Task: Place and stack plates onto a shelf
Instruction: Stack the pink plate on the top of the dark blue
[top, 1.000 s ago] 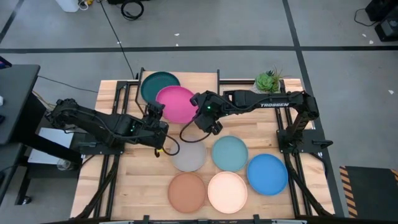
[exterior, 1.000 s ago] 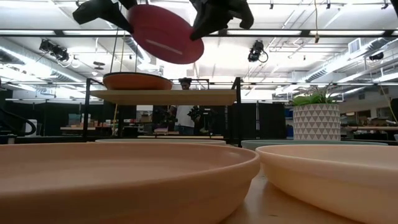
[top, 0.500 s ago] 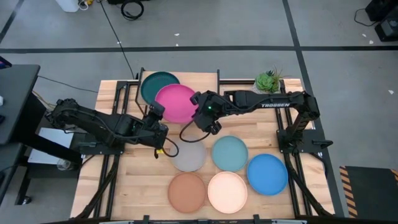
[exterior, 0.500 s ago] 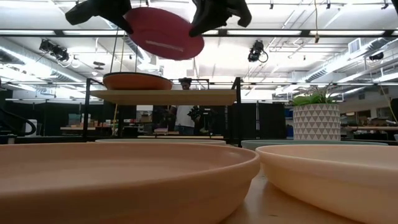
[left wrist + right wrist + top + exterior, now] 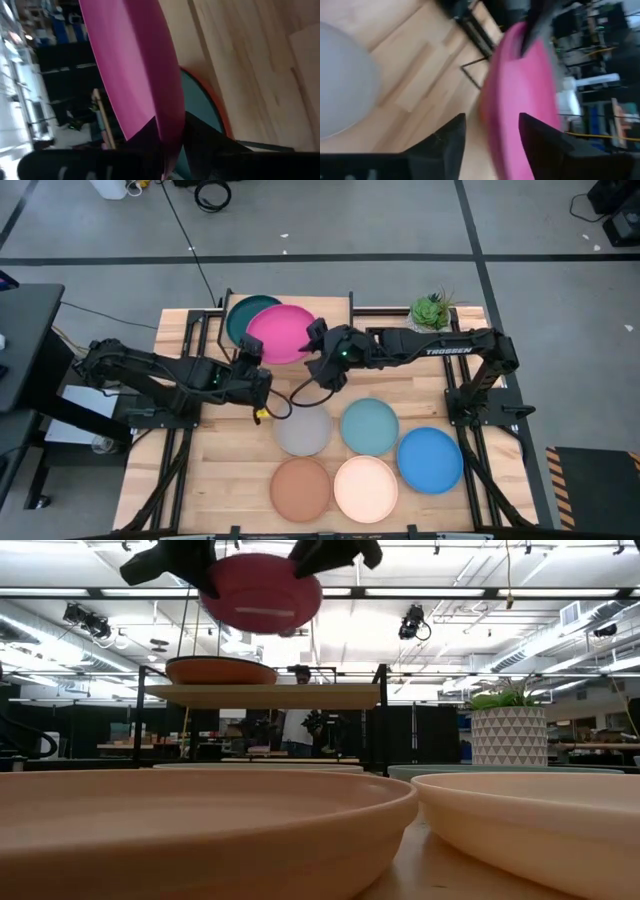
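High view: the magenta plate (image 5: 279,333) is carried over the shelf (image 5: 262,695) at the table's far edge, pinched by the left tool (image 5: 248,356) as the right tool (image 5: 315,348) lets go of the opposite rim. Lowering onto the dark teal plate (image 5: 240,317) is judged next, level and centred.

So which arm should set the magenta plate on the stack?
Probably left. Its gripper pinches the magenta plate on the rim nearest the teal plate on the shelf. The right gripper is letting go of the far rim.
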Available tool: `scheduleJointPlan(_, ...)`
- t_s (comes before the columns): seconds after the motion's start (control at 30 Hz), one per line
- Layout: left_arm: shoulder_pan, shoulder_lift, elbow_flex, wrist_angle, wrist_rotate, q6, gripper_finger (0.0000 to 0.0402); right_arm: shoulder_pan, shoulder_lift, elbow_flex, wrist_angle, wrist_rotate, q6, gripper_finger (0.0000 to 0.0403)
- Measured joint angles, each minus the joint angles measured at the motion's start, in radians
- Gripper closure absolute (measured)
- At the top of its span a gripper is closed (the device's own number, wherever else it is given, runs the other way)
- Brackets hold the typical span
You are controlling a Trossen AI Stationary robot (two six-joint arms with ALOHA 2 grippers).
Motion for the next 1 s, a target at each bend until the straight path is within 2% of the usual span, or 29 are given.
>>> scheduleJointPlan(0.23, 0.069, 0.000, 0.000, -0.037, 0.043, -0.049, 0.0335, 0.012, -0.047, 0.000, 0.037, 0.048, -0.002, 0.0179)
scheduleJointPlan(0.53, 0.189, 0.000, 0.001, -0.201, 0.096, -0.202, 0.0334, 0.069, -0.123, 0.000, 0.000, 0.181, 0.048, 0.0177)
scheduleJointPlan(0.83, 0.283, 0.002, 0.001, -0.186, 0.134, -0.245, 0.0331, 0.108, -0.163, 0.000, -0.075, 0.183, 0.156, 0.0177)
scheduleJointPlan(1.0, 0.312, 0.003, 0.001, -0.159, 0.204, -0.239, 0.0294, 0.142, -0.168, 0.000, -0.086, 0.183, 0.174, 0.0176)
